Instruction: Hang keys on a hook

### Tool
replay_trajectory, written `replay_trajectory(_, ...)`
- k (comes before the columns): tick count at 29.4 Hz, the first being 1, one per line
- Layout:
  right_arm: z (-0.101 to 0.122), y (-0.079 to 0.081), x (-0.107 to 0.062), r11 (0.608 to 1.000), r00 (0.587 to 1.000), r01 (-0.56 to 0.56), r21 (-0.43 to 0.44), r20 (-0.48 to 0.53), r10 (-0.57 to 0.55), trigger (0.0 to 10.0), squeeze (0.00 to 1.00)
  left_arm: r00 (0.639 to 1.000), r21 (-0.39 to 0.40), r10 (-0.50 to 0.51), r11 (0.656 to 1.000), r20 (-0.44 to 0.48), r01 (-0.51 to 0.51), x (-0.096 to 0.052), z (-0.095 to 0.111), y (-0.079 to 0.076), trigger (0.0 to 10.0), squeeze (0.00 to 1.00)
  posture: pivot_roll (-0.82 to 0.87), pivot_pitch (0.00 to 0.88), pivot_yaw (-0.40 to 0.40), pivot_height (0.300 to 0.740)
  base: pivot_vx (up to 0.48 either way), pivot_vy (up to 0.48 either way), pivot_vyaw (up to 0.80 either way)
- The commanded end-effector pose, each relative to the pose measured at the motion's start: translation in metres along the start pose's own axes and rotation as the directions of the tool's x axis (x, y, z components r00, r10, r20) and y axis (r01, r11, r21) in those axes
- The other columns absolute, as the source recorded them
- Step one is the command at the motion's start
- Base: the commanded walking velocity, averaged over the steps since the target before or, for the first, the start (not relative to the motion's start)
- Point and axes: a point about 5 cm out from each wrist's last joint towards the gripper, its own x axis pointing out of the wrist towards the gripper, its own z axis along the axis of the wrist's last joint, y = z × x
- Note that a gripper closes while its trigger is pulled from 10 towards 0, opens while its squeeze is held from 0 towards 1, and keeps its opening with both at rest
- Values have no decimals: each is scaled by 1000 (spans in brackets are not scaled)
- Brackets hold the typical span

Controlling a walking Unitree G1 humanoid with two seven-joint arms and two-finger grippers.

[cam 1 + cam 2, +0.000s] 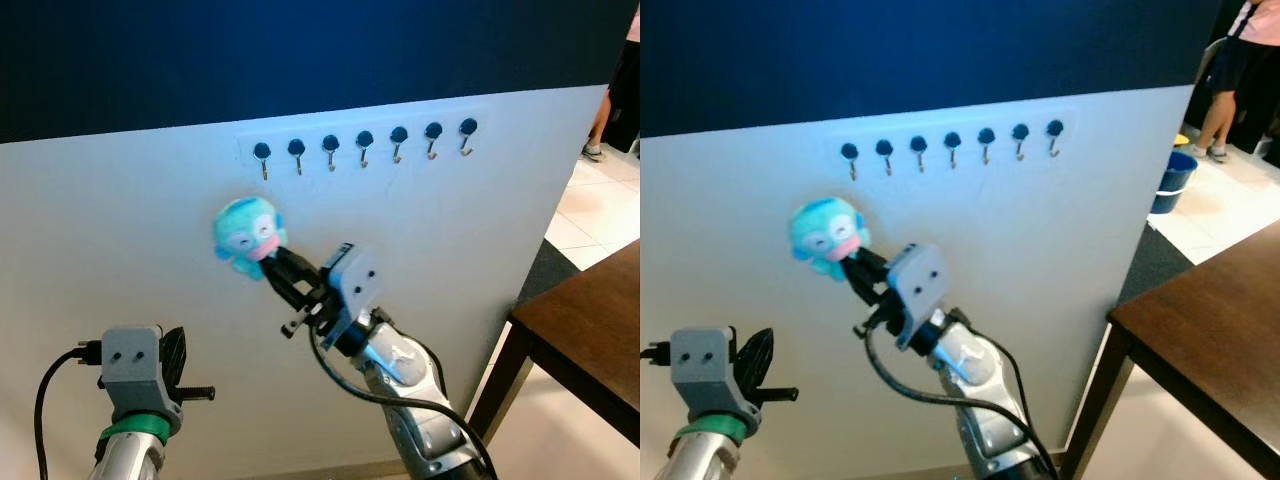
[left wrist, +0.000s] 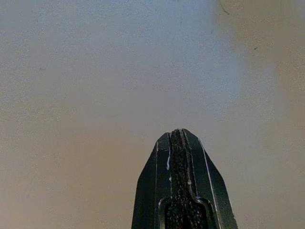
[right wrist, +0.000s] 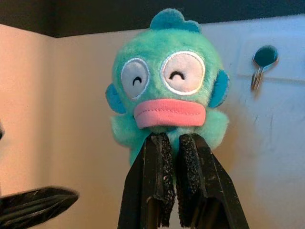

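Teal plush keychain [image 1: 248, 236] held up in front of the white panel [image 1: 120, 250], below the row of hooks and toward its left end, clear of every hook. Long axis running from the pinched base up to the tuft on the head, tilted toward 11 o'clock in the head views; face with two closed white eyes and a pink mouth turned back toward the robot, seen squarely in the right wrist view [image 3: 167, 90]. Right gripper [image 1: 275, 272] reaching up from 5 o'clock, black fingers [image 3: 157, 191] clenched on the bottom of the plush, pads nearly together with only a thin slit between them, fur bulging over their tips. No keys or ring to be made out; too hidden by the fingers to tell. Seven black-capped metal hooks [image 1: 365, 146] in a line across the upper panel, rising slightly toward 3 o'clock; leftmost hook [image 1: 262, 157] nearest the plush, at about 1 o'clock from it; one such hook [image 3: 262, 64] at 2 o'clock from the plush in the right wrist view. Left gripper [image 1: 172, 352] low at 7 o'clock, well apart from the plush, jaws pressed flat together and holding nothing, tip [image 2: 178, 138] aimed at bare panel. Dark brown table [image 1: 590, 330] at 4 o'clock beside the panel edge. Blue bucket [image 1: 1170, 182] on the tiled floor and a person's legs [image 1: 1225, 90] at 2 o'clock, far behind.
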Motion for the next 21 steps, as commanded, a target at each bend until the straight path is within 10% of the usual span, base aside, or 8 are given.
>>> replay_trajectory(1,7,-5,6,1000,999,23,-12,26,-23,10000,0,1000,18,16,1000,-11,-16,-3,-3,4,10000,0,-82,0,181,740,0,0,0)
replay_trajectory(21,10,-36,-1,964,963,267,-20,53,-265,10000,0,1000,18,6,1000,-16,-6,-4,-4,3,10000,0,-77,0,186,740,0,0,0)
